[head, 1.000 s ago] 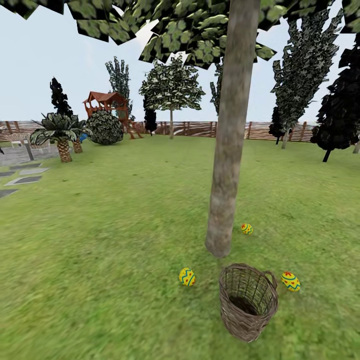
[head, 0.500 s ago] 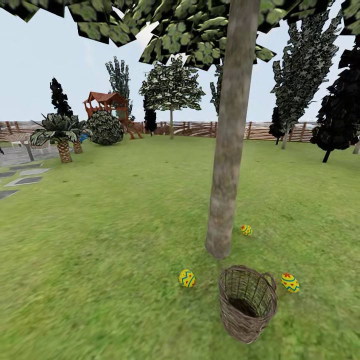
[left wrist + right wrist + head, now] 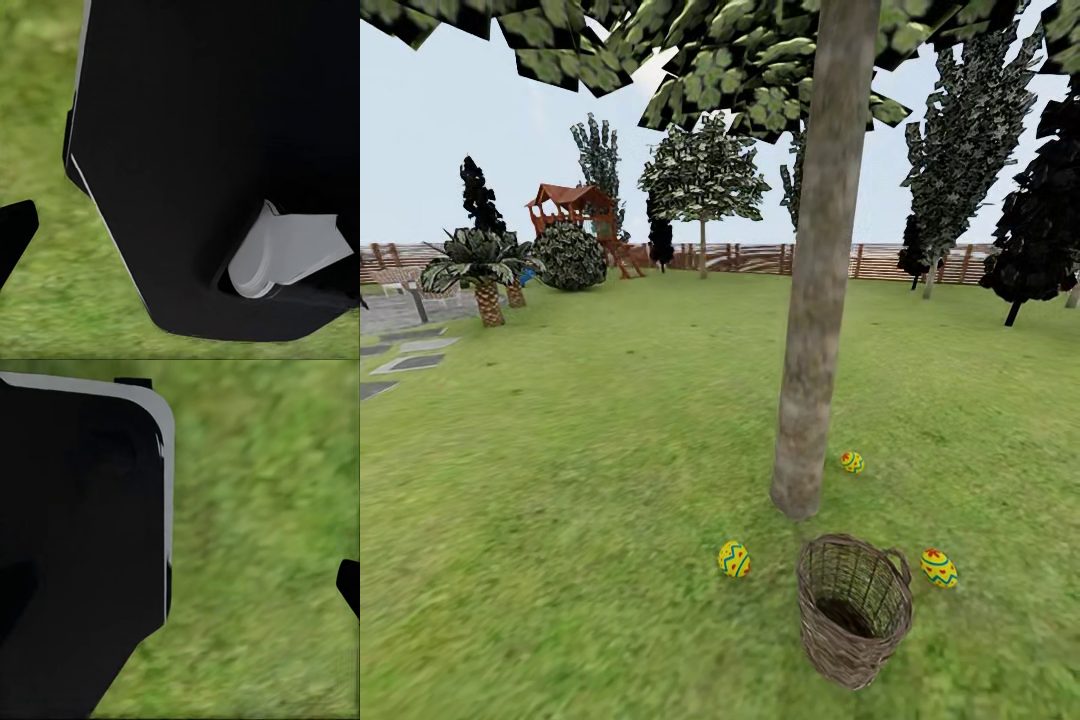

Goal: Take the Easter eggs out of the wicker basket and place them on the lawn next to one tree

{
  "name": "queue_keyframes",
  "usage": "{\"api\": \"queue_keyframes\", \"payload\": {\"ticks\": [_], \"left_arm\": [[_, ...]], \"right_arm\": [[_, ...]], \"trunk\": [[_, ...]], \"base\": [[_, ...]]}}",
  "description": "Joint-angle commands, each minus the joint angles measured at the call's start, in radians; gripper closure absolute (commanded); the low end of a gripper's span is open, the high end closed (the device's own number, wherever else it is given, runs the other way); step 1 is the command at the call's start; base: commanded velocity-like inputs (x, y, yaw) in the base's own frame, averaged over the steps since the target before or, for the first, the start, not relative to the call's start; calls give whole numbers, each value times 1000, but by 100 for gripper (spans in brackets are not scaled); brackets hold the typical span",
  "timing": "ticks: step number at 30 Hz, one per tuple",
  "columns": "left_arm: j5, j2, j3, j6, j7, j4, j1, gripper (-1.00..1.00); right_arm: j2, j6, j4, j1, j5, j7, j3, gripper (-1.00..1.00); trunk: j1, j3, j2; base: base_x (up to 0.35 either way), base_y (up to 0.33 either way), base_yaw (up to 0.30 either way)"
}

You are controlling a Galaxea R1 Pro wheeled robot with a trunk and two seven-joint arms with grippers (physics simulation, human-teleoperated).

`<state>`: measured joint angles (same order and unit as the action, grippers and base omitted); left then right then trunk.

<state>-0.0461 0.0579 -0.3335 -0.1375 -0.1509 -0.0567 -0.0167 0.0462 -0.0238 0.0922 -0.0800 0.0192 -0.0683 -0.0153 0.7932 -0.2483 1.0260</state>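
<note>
- Around the tree (image 3: 812, 400) we see three Easter eggs (image 3: 734, 559) on the lawn (image 3: 580, 500).
- Just beside the trunk stands the wicker basket (image 3: 854, 622).
- Our grippers' spread: both are open.

Three painted eggs lie on the grass: one egg (image 3: 734, 559), a second egg (image 3: 939, 567) and a third egg (image 3: 852, 461). One wicker basket (image 3: 854, 622) stands between the first two. One thick tree trunk (image 3: 815, 300) rises nearby. Farther off are one red play tower (image 3: 573, 207), one round shrub (image 3: 570, 256), one leafy tree (image 3: 703, 175) and two low palms (image 3: 482, 265).
</note>
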Motion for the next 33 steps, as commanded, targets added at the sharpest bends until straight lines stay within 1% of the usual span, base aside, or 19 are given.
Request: {"api": "queue_keyframes", "payload": {"ticks": [1, 3, 6, 18, 29, 33], "left_arm": [[-5, 0, -9, 25, -2, -2, 17, -100], [-5, -1, -9, 45, -2, -2, 29, -100], [-5, -1, -9, 57, -2, -2, 38, -100], [-4, 0, -9, 59, -2, -1, 42, -100], [-2, 4, -12, 61, -2, 6, 44, -100], [-4, 4, -10, 60, -3, 8, 44, -100]], "right_arm": [[0, -3, 3, 7, 2, -4, -2, -100], [0, -4, 3, 12, 2, -5, -2, -100], [-5, -4, 3, 16, 2, -5, -2, -100], [-11, -4, 3, 25, 1, -5, -1, -100], [-8, 0, -4, 25, 0, -1, 6, -100], [-5, 1, -5, 25, 1, -1, 3, -100]], "trunk": [[-4, 2, -6], [-12, 8, -20], [-23, 18, -41], [-69, 55, -125], [-111, 90, -202], [-111, 90, -202]], "base": [[0, 0, 0], [0, 0, 0], [0, 0, 0], [0, 0, 0], [0, 0, 0], [0, 0, 0]]}}
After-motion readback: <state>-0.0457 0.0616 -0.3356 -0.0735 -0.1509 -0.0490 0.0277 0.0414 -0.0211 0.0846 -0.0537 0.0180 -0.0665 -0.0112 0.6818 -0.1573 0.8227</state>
